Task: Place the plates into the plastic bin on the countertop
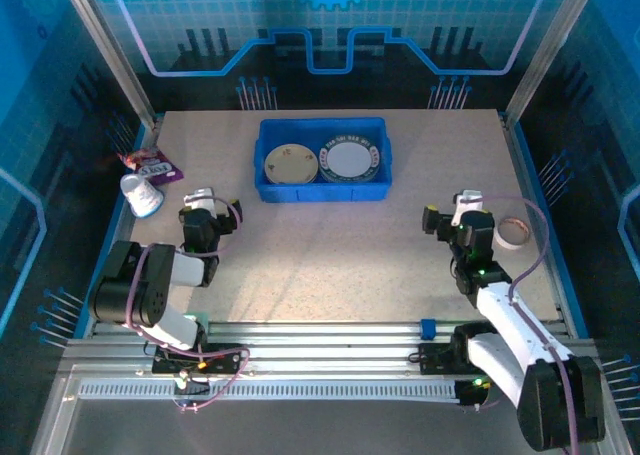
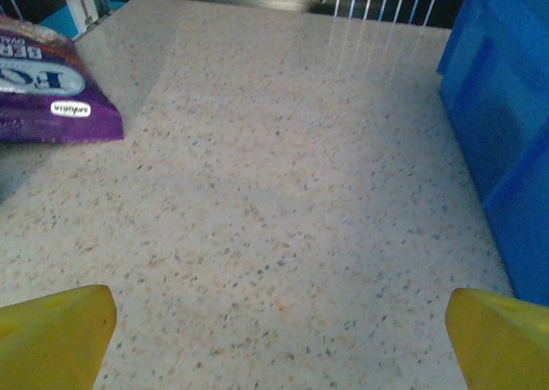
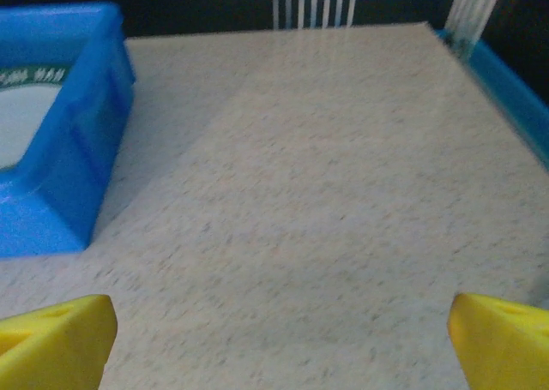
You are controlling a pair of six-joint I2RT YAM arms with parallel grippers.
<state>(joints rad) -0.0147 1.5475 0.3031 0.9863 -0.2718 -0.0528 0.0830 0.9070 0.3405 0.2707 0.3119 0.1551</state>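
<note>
Nearest to us, both arms are over the beige speckled stone-look counter [image 1: 330, 260]. The left gripper [image 2: 274, 347] has its yellow fingers [image 2: 53, 339] spread wide, with only bare counter between them; it holds and touches nothing. The right gripper [image 3: 274, 347] is spread just as wide, its yellow fingers [image 3: 502, 343] apart over bare counter, also holding nothing. Both point toward the far edge.

Just right of the right gripper [image 1: 450, 213] we see a pale roll of tape [image 1: 512, 232] lying flat. Left of the left gripper [image 1: 205, 200], a white cup [image 1: 142, 195] stands upside down, and just beyond it is a purple snack packet [image 1: 150, 163].

Farther back, at the middle of the counter near its far edge, stands the rectangular bright blue plastic bin [image 1: 322, 124]. Its long axis runs left to right across the counter, with its open top facing up. Inside it, two plates lie flat and face up, side by side along that axis: a cream round plate with a gold rim [image 1: 291, 162] on the left and a white round plate with a dark patterned rim [image 1: 349, 160] on the right. Each may top a stack, but we cannot tell.
</note>
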